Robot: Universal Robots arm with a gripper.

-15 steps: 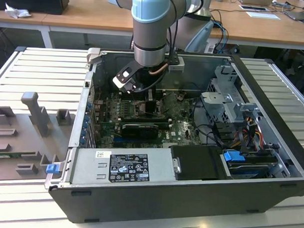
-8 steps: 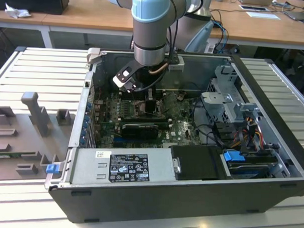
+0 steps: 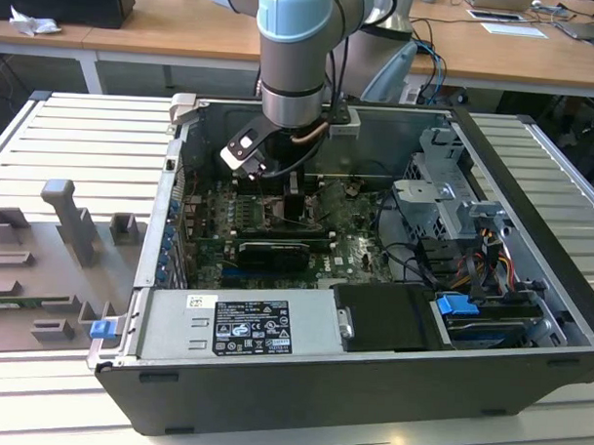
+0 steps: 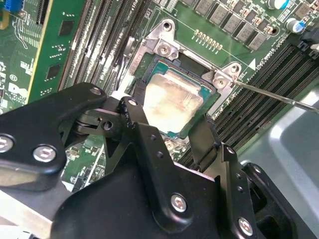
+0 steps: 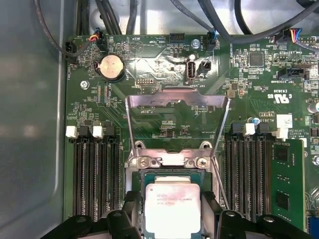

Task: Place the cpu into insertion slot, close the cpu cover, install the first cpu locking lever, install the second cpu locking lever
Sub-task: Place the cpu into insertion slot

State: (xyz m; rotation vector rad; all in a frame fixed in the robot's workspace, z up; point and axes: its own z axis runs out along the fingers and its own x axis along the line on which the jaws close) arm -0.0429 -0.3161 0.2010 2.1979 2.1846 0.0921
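The cpu (image 4: pixel 173 102) (image 5: pixel 172 208), a square chip with a pale metal top, sits between my gripper's (image 4: pixel 165 118) (image 5: pixel 172 199) two black fingers (image 4: pixel 133 113). They stand open beside its opposite edges, right over the insertion slot (image 5: pixel 167 162); I cannot tell whether the chip rests in the slot or hovers just above it. The cpu cover (image 5: pixel 177 94), a silvery frame with an open window, stands swung open at the slot's hinge edge. A thin wire locking lever (image 5: pixel 220 179) (image 4: pixel 271 95) is raised beside the slot. In the exterior view my gripper (image 3: pixel 289 195) reaches down into the open computer case.
Rows of black memory slots (image 5: pixel 94 174) (image 5: pixel 246 169) flank the socket, with a green card (image 5: pixel 286 179) beyond one side. Cables (image 5: pixel 219 30) hang past the board's edge. The case (image 3: pixel 301 379) holds a power supply (image 3: pixel 240 326), a drive cage (image 3: pixel 444 203) and a blue connector (image 3: pixel 457 306).
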